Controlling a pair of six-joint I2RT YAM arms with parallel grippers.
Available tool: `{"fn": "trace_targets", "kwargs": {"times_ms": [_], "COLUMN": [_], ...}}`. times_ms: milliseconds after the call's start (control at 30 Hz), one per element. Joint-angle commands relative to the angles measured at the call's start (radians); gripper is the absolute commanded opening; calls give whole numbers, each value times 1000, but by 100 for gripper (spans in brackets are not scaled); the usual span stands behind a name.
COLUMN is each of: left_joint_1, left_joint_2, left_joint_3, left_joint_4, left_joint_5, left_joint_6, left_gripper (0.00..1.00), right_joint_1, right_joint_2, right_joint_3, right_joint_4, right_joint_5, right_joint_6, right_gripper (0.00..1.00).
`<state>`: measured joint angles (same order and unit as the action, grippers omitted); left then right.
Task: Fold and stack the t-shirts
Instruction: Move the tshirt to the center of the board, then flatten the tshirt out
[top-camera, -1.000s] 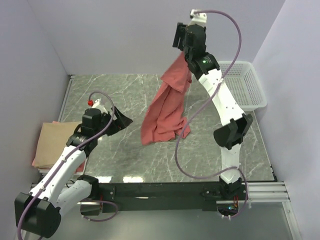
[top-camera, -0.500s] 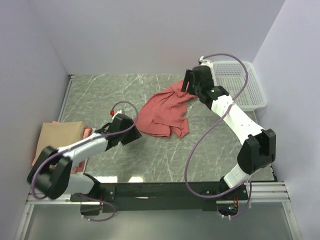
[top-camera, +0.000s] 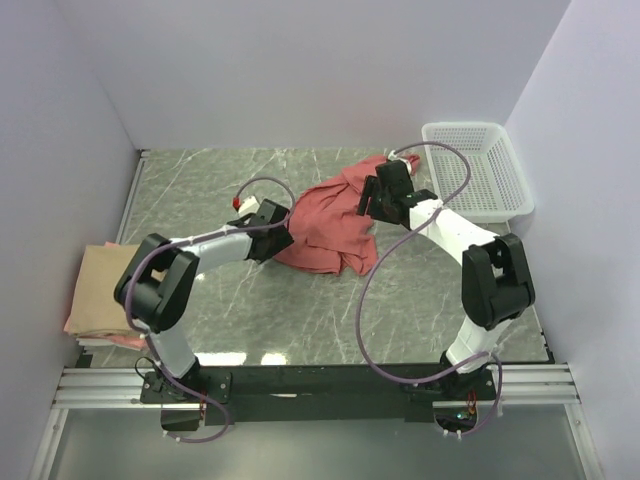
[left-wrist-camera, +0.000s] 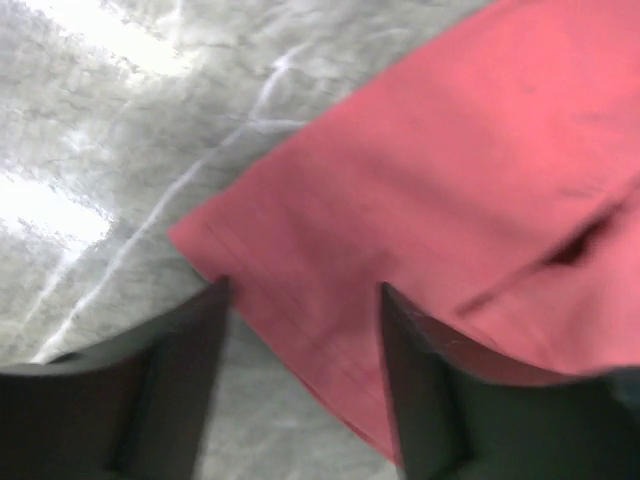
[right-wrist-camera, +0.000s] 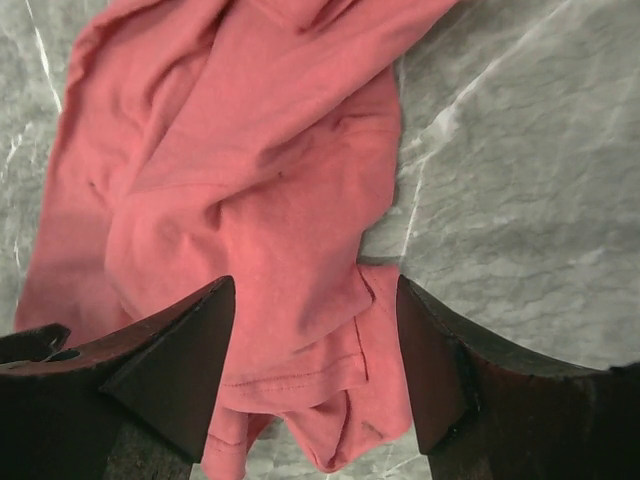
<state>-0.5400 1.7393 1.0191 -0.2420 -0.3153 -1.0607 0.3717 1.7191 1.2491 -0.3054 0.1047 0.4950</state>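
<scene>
table (top-camera: 300, 310): grey marble
red shirt (top-camera: 325, 225): lay crumpled mid-table, between both claws
tan shirt (top-camera: 100, 280): sat flat at the left edge
left claw (left-wrist-camera: 300, 290): spread over the red hem, nothing pinched
right claw (right-wrist-camera: 315, 285): gaping over the bunched part

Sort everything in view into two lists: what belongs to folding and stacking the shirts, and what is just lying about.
Belongs to the job:
red shirt, crumpled mid-table
tan shirt, folded at the left edge
pink layer under it, only an edge showing
left gripper and right gripper, both open over the red shirt

Lying about:
basket, far right corner
</scene>
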Motion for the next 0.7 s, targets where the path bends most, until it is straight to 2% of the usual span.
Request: {"fn": "trace_targets", "kwargs": {"times_ms": [0, 67, 100, 133, 267, 333, 433, 467, 533, 567, 667], "left_joint_1": [-3, 0, 5, 26, 97, 138, 164, 169, 189, 198, 250], "left_joint_2": [63, 97, 104, 111, 135, 134, 124, 120, 117, 109, 83], "left_joint_3": [76, 108, 116, 122, 145, 162, 190, 197, 219, 220, 220], "left_joint_4": [-85, -118, -123, -114, -103, -100, -105, -117, -129, -132, -125], "left_joint_5": [-67, -73, -62, -47, 24, 54, 71, 67, 70, 73, 102], "left_joint_6": [-41, -59, -65, -67, -73, -62, -48, -42, -36, -32, -22], "left_gripper": [61, 52, 42, 37, 1, 1, 1, 1, 1, 1, 1], "right_joint_1": [-10, -11, -8, -10, -8, -10, -7, -8, -8, -10, -14], "right_joint_2": [25, 39, 42, 49, 88, 115, 152, 157, 165, 163, 123], "right_joint_3": [12, -5, -25, -33, -63, -68, -71, -73, -74, -74, -89], "right_joint_4": [49, 63, 68, 83, 118, 141, 161, 167, 181, 180, 169], "right_joint_5": [-59, -77, -88, -91, -135, -154, -165, -162, -149, -143, -111], "right_joint_6": [20, 37, 43, 54, 80, 96, 115, 120, 137, 142, 146], "right_gripper": [73, 73, 73, 73, 72, 70, 53, 37, 18, 0, 0]}}
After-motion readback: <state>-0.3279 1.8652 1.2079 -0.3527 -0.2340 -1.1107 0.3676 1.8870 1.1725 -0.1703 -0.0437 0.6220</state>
